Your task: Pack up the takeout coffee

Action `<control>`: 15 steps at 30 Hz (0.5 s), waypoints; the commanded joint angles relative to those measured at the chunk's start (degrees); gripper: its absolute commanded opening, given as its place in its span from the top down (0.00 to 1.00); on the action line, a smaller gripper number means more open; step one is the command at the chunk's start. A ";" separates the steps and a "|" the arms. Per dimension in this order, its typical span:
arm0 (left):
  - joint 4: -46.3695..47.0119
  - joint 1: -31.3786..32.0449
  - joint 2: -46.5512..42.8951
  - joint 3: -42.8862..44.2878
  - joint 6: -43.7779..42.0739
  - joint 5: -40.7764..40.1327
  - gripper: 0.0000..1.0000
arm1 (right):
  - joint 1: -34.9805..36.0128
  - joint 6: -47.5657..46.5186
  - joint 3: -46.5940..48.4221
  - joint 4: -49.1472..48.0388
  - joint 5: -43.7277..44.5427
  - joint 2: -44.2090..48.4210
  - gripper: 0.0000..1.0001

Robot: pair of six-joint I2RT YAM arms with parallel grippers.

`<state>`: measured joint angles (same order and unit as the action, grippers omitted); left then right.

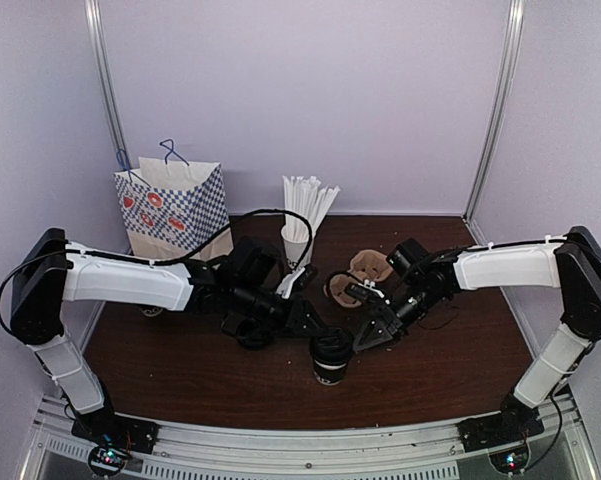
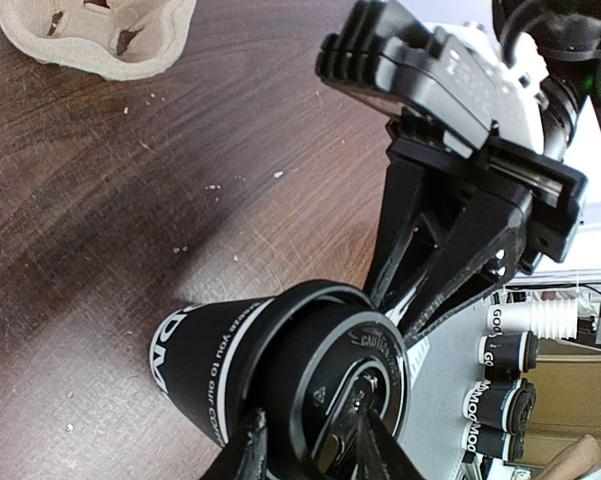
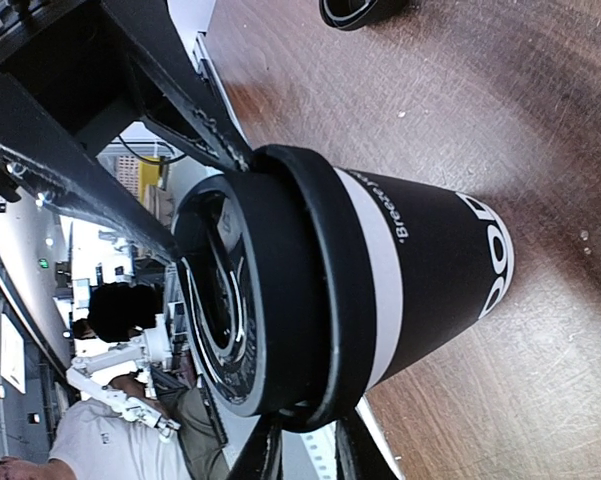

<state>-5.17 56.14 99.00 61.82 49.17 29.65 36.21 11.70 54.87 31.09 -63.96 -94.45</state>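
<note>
A lidded black takeout coffee stands upright well in front of the patterned paper bag, off to its right. The left gripper pinches the lid's edge, and the right gripper pinches the lid's rim. Uneven pulling could pop the lid or tip the cup.

Where we find things on the dark wooden table
Our black lidded paper coffee cup stands nearest; brown pulp cup carrier at its one o'clock, white cup of straws at eleven, patterned paper bag at ten.

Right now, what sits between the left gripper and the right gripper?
The takeout coffee: in the top view, left gripper and right gripper flank its lid.
</note>
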 commanded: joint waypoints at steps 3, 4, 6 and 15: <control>-12.61 3.44 8.71 -6.76 1.02 -1.36 0.69 | 3.03 -4.82 -0.56 1.54 29.22 -4.99 0.83; -12.64 3.59 8.71 -7.14 1.13 -1.54 0.69 | 3.72 -5.53 -0.22 1.86 30.22 -4.50 0.83; -12.90 3.94 8.56 -7.61 1.23 -2.36 0.70 | 4.94 -7.40 -0.22 1.99 32.06 -3.46 0.83; -20.93 5.33 11.53 -5.09 -2.68 -9.01 0.72 | 6.63 -13.01 1.38 3.10 38.59 -0.56 0.84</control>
<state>-5.98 57.08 99.53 62.04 49.01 26.11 41.21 4.47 58.04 36.10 -49.19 -90.13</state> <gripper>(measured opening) 0.283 0.172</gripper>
